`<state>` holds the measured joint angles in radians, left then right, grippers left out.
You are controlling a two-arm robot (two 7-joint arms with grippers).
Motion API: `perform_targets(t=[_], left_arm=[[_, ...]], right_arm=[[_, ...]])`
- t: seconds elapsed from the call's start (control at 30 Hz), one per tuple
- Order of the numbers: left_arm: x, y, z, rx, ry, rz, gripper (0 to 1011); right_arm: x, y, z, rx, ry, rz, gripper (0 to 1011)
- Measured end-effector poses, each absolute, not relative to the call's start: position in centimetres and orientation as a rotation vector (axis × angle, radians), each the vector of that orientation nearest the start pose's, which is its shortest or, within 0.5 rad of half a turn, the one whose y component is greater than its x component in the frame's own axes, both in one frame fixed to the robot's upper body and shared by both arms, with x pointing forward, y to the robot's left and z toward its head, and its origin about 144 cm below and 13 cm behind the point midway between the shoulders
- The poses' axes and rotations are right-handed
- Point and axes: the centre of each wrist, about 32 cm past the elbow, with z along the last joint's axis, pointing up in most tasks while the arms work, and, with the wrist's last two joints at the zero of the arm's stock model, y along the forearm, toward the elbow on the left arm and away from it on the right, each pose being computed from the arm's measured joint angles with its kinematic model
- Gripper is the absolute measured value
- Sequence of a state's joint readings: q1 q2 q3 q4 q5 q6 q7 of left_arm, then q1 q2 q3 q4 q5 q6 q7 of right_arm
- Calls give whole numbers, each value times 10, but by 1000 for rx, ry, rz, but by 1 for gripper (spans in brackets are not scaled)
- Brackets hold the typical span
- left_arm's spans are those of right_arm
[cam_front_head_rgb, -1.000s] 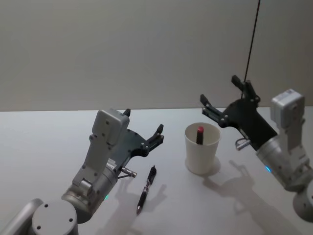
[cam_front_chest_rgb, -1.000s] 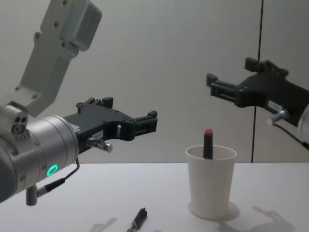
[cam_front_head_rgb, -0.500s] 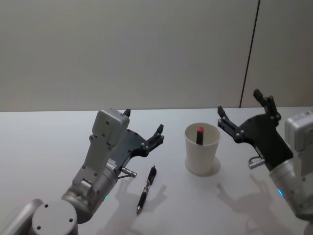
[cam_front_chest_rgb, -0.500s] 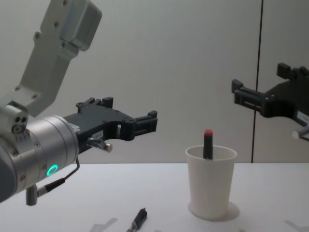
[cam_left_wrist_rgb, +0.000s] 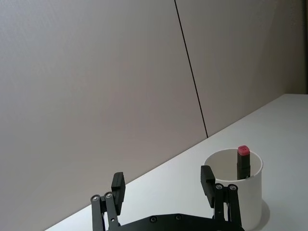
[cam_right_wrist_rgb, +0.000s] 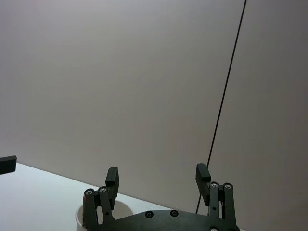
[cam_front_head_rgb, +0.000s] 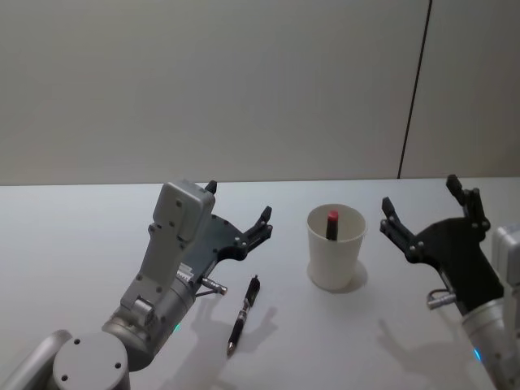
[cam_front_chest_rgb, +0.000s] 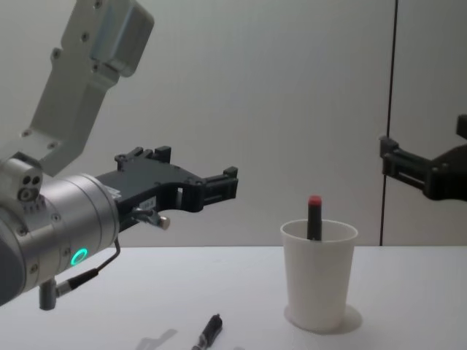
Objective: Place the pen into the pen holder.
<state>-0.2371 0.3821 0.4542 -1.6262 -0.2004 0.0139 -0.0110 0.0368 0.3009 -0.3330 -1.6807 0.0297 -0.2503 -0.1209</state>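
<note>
Slim black pen [cam_front_head_rgb: 244,315] lies flat on the desk [cam_front_head_rgb: 81,244], left of the cup [cam_front_head_rgb: 335,260], which holds a red-capped pen [cam_front_head_rgb: 331,221]. It is probably light, stiff and slick, so grip mid-barrel. Left tool [cam_front_head_rgb: 239,201] hovers wide above it. Right tool [cam_front_head_rgb: 420,193], wide, is right of the cup.

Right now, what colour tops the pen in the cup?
Red pen top; shows best in the left wrist view.

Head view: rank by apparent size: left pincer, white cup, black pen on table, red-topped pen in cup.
1-2. Unranked: left pincer and white cup look alike, and the pincer is nearer the camera.
3. black pen.
4. red-topped pen, mostly hidden in the cup.
</note>
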Motion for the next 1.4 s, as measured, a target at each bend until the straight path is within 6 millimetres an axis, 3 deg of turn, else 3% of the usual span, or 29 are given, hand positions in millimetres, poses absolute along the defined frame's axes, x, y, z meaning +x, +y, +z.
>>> perform_targets(t=[0.5, 1.4], left_arm=[[492, 198, 1204, 61, -268, 1124, 1004], [492, 203, 1205, 116, -223, 1115, 1004]], right_arm=[[432, -202, 1165, 117, -378, -1347, 1002], [426, -202, 1164, 117, -367, -1365, 1002]])
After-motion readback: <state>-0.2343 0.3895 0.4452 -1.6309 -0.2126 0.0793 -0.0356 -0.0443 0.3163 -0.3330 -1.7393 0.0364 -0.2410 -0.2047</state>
